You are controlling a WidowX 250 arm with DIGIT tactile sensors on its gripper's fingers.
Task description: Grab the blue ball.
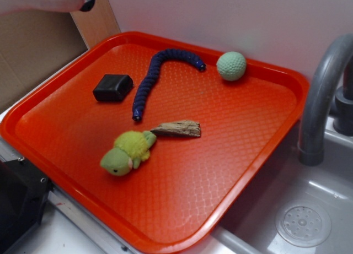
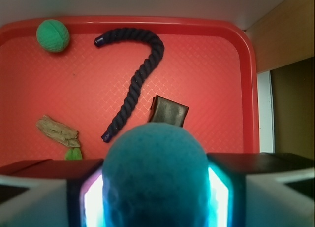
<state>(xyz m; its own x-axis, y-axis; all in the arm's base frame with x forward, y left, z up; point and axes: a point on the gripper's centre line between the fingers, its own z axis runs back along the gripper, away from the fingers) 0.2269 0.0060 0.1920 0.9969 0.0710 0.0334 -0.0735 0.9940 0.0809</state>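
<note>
Above the red tray (image 2: 248, 59), blue ball (image 2: 155, 180) clamped in gripper (image 2: 155, 197); grab seemingly done, next only holding firm.

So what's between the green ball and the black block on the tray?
The dark-blue rope toy curves between the green ball and the black block; both views show it.
</note>
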